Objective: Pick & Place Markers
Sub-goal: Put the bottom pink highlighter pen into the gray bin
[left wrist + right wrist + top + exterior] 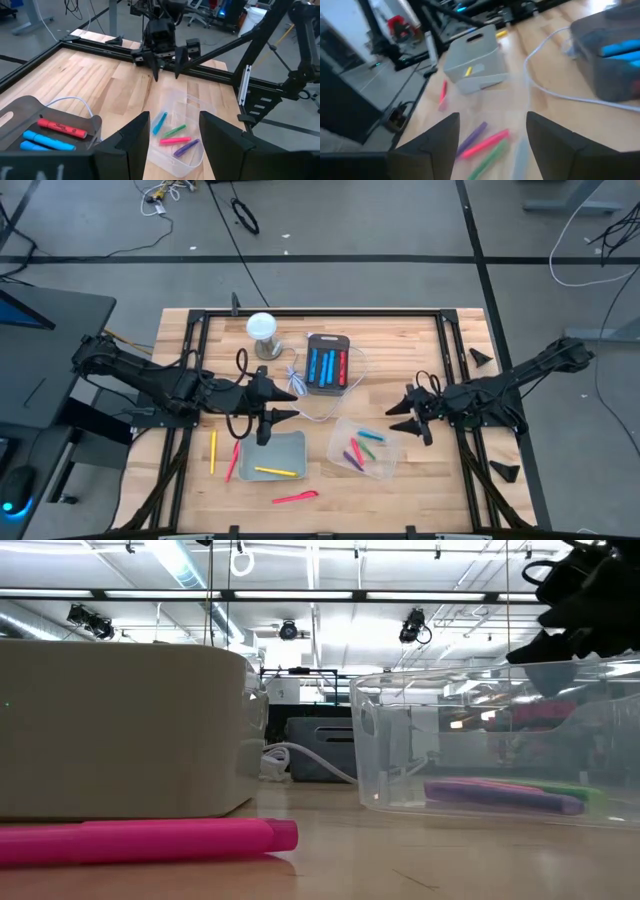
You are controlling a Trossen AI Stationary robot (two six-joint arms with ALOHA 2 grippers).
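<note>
Markers lie in three containers. A clear bin (362, 448) holds blue, green, pink and purple ones (175, 140). A dark tray (328, 363) holds blue and red ones. A grey bin (272, 452) holds a yellow one (275, 471). Loose on the table are a yellow marker (213, 451), a red one (233, 460) and a pink one (295, 498). My left gripper (285, 403) hangs open above the grey bin's far edge. My right gripper (395, 416) is open, just right of the clear bin. Both are empty.
A white round lamp-like object (262, 330) stands at the far side, left of the dark tray. A white cable (300, 385) loops from it around the tray. A black frame (320, 311) borders the wooden tabletop. Bare wood lies between the clear bin and the near edge.
</note>
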